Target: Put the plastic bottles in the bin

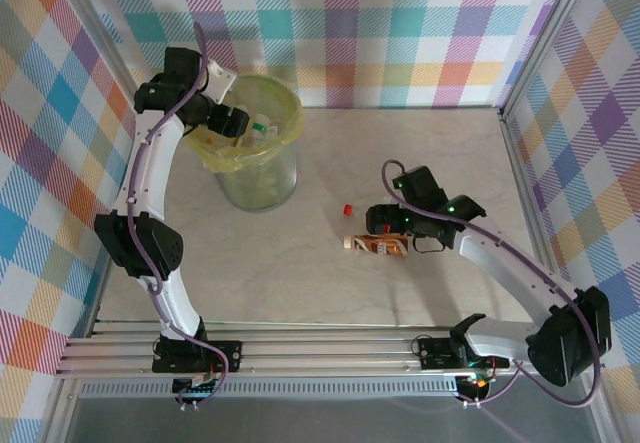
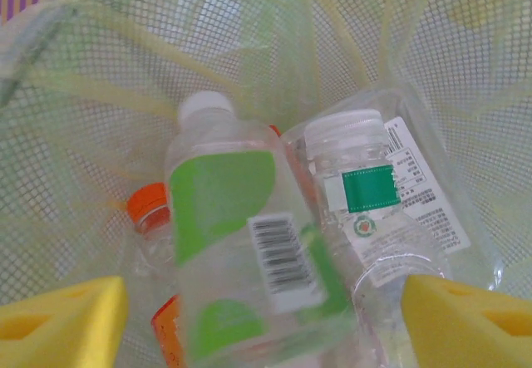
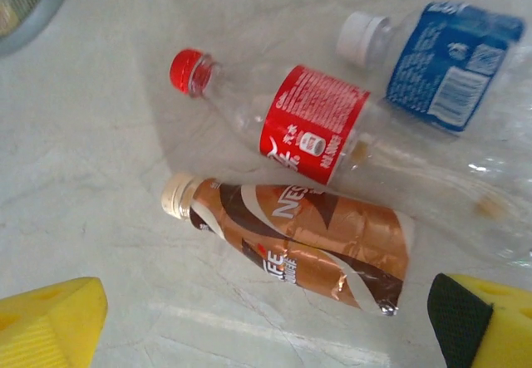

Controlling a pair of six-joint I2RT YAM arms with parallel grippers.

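Plastic bottles (image 2: 241, 252): at least three in bin (image 1: 258, 178), crushed clear plastic, green/orange labels, on mesh-textured yellow-green liner | left tool (image 2: 264, 322) wide, empty, over bin | left on marbled desk (image 1: 330, 293): brown coffee bottle (image 3: 307, 247), red-label bottle (image 3: 307, 127), blue-label bottle (image 3: 440, 61) | right tool (image 3: 266, 322) wide, empty, above them | est. around halfway

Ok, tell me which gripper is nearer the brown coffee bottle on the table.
Right. The right gripper hangs just above the brown coffee bottle, jaws open. The left gripper is far off at the back left, over the bin.
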